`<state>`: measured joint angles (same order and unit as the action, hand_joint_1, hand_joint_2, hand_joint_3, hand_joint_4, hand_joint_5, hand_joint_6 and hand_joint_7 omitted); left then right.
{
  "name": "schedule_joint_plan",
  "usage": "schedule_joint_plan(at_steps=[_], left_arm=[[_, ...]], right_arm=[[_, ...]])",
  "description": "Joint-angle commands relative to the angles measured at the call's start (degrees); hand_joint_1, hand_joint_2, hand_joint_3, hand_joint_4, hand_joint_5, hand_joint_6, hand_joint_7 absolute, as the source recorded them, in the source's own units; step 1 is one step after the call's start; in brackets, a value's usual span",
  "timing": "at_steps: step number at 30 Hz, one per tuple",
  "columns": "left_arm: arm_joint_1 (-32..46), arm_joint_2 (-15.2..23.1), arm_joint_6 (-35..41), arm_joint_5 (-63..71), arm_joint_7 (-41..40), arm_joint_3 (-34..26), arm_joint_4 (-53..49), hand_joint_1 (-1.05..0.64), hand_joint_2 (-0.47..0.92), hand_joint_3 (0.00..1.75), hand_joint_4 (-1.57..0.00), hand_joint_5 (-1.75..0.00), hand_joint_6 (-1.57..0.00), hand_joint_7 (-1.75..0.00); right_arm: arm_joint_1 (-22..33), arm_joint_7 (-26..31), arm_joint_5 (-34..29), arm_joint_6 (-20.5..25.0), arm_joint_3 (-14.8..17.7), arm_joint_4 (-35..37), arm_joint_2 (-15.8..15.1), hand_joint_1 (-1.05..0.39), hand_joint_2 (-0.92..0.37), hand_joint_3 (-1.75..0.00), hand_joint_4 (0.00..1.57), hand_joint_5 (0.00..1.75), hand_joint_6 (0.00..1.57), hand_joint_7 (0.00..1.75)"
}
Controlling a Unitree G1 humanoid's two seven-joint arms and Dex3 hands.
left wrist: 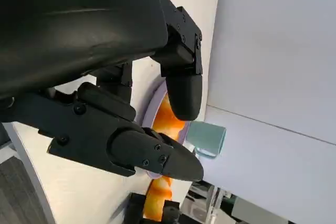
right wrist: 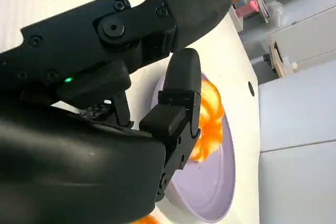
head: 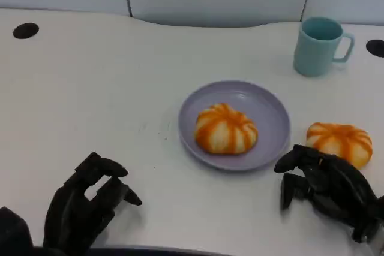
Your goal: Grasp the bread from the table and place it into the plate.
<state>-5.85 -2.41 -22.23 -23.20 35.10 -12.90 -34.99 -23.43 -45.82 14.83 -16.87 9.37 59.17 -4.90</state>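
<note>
Bread (head: 340,141) is what I'm after: one orange-striped bun sits on the tabletop toward its right edge, just beside the purple plate (head: 273,142) on that plate's right, apart from its rim as far as I can tell. A second bun (head: 225,128) already lies in the middle of the plate. A teal mug (head: 319,46) stands well behind, near the far right corner.

My right hand (head: 327,187) is at the near right edge, directly in front of the loose bread and almost touching it; the fingers are parted and curled loosely, holding nothing. My left hand (head: 87,202) hovers near the near left edge, well away from the bread, fingers apart and empty too.

So I judge the right hand is the one to use. The bread lies just ahead of its fingertips, slightly to the outside, with its longer axis running roughly left to right across the tabletop. I reckon a short reach forward, closing over the bun across its shorter width, then a carry leftward to the plate, minding the bun already there.
</note>
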Motion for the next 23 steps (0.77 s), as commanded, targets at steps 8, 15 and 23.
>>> schedule_joint_plan(at_steps=[8, 15, 23], left_arm=[[-1.27, 1.34, 0.94, -0.70, -0.45, -2.43, -1.48, -0.67, 0.91, 0.02, -0.52, -1.75, -0.41, -1.60], [-1.68, 1.45, -0.61, 0.12, -0.24, -2.66, -2.69, -0.67, 0.92, 0.03, -0.51, -1.75, -0.40, -1.60], [-1.55, 1.37, 0.71, -0.29, -0.56, -2.58, -2.22, -0.68, 0.90, 0.03, -0.50, -1.75, -0.42, -1.60]], right_arm=[[2.22, 1.62, -1.22, 0.32, -0.43, -0.06, -0.73, -0.54, -0.92, -0.13, 0.62, 1.63, 0.72, 1.10], [1.78, 1.77, -1.24, 0.18, -0.40, 1.03, -0.63, -0.54, -0.92, -0.11, 0.61, 1.64, 0.71, 1.11], [1.09, 0.43, -0.67, -0.60, 0.12, 2.84, -0.57, -0.54, -0.92, -0.11, 0.63, 1.66, 0.73, 1.10]])
